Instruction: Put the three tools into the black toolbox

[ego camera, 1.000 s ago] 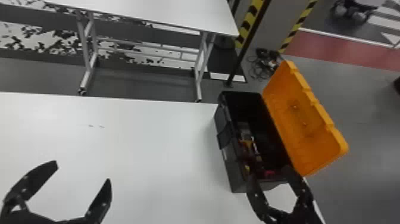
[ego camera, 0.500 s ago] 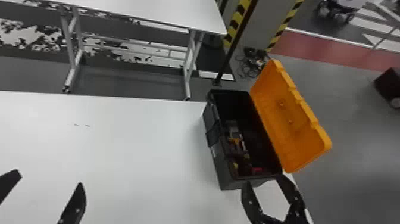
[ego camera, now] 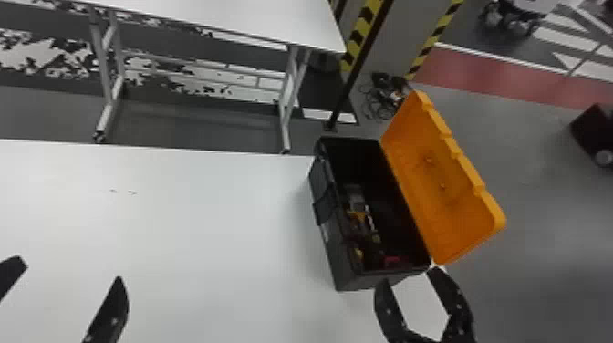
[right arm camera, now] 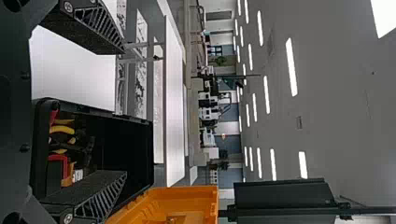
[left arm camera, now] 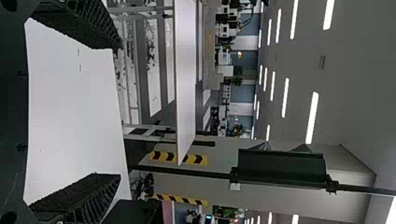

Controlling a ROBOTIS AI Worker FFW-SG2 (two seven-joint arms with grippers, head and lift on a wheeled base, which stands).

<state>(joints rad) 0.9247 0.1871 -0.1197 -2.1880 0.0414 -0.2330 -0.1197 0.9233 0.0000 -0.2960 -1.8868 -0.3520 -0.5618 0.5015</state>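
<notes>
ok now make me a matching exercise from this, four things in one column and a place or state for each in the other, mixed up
Column 1
1. lid
2. hand tools
3. left tool
4. right tool

Column 2
A. open, over the white table, well to the left of the toolbox
B. orange and swung open
C. open, by the near end of the toolbox
D. lying inside the toolbox

Right pairs: 1-B, 2-D, 3-A, 4-C

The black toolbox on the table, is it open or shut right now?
Open: the black toolbox has its orange lid swung back, and tools can be seen inside.
</notes>
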